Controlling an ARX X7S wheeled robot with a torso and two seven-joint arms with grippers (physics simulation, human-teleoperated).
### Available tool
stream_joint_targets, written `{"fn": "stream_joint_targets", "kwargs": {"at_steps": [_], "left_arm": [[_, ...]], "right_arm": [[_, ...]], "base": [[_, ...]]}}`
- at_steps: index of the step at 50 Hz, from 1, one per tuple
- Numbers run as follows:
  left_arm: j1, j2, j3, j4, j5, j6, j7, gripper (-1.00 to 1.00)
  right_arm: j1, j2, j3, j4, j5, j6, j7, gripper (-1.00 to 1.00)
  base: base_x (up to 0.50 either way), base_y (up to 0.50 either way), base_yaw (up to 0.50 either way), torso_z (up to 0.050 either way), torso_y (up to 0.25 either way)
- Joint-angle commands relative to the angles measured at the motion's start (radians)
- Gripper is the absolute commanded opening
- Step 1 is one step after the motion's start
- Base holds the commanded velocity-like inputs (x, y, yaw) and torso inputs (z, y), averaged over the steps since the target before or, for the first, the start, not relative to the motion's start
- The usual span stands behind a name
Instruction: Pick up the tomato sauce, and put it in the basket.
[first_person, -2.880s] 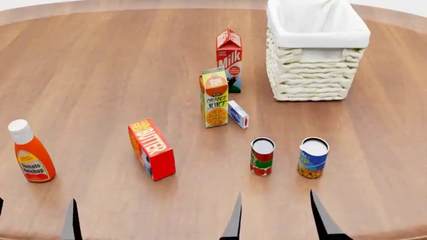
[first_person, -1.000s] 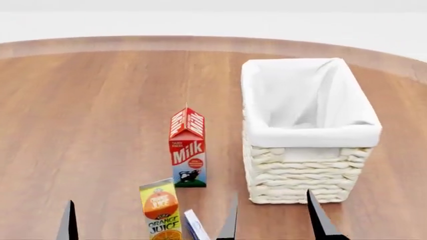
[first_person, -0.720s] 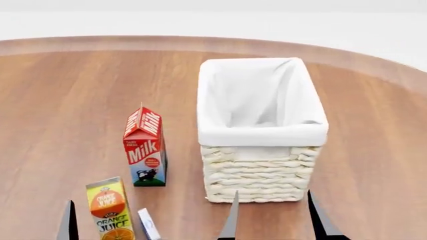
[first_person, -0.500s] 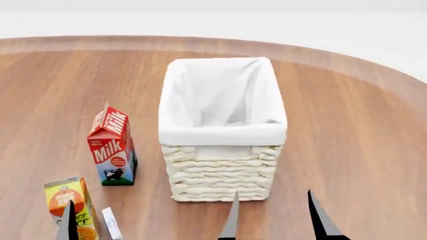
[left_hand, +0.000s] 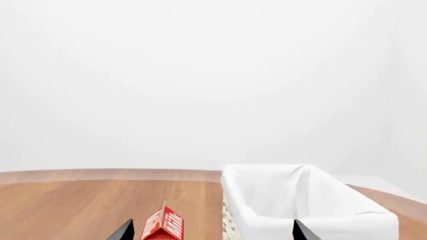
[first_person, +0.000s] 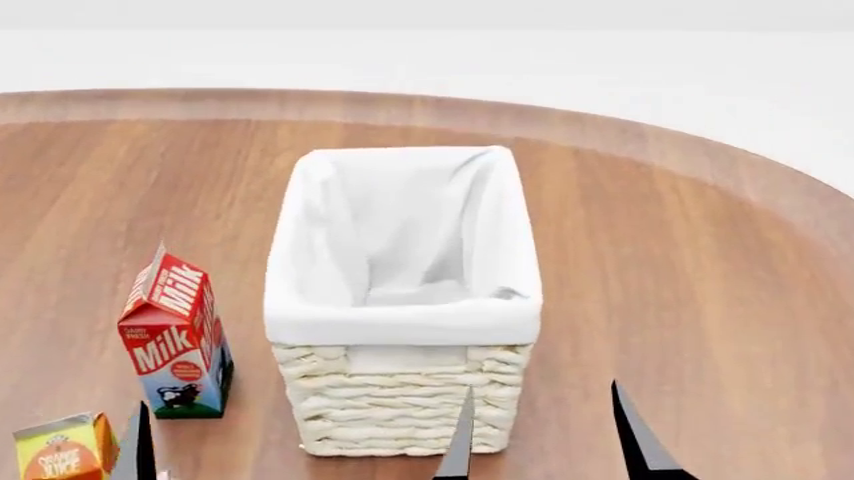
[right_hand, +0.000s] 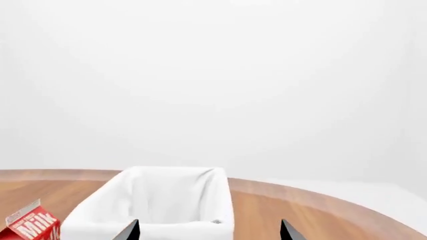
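Observation:
The tomato sauce is out of view in every frame. The basket (first_person: 400, 405), cream wicker with a white cloth lining, stands on the wooden table in the middle of the head view, and nothing shows inside it. It also shows in the left wrist view as the basket (left_hand: 313, 212) and in the right wrist view as the basket (right_hand: 167, 200). My right gripper (first_person: 545, 445) is open and empty just in front of the basket's near right corner. My left gripper (left_hand: 212, 232) is open and empty; only one of its fingers (first_person: 139, 450) shows in the head view.
A red milk carton (first_person: 174, 340) stands left of the basket, a short gap away. An orange juice carton (first_person: 60, 452) peeks in at the lower left corner. The round table's edge (first_person: 747, 170) curves behind and to the right of the basket.
The head view has swung away from the cans and bottle, which have dropped out of sight. Basket and milk carton drifted left and lower in view. Both grippers stayed open.

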Motion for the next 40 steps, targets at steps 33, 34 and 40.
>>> {"fn": "stream_joint_targets", "kwargs": {"at_steps": [33, 34, 40], "left_arm": [[-0.007, -0.005, -0.013, -0.014, -0.030, 0.036, 0.017, 1.00], [-0.008, -0.006, -0.013, -0.014, -0.030, 0.035, 0.016, 1.00], [-0.009, -0.009, -0.013, -0.016, -0.035, 0.038, 0.013, 1.00]], "right_arm": [[0.025, 0.013, -0.012, 0.003, -0.023, 0.059, 0.033, 1.00], [0.023, 0.011, -0.008, 0.004, -0.014, 0.050, 0.032, 1.00], [0.014, 0.011, 0.003, 0.008, -0.006, 0.023, 0.040, 1.00]], "base": [[0.07, -0.08, 0.00, 0.000, 0.000], [0.00, 0.00, 0.00, 0.000, 0.000], [0.00, 0.00, 0.00, 0.000, 0.000]]}}
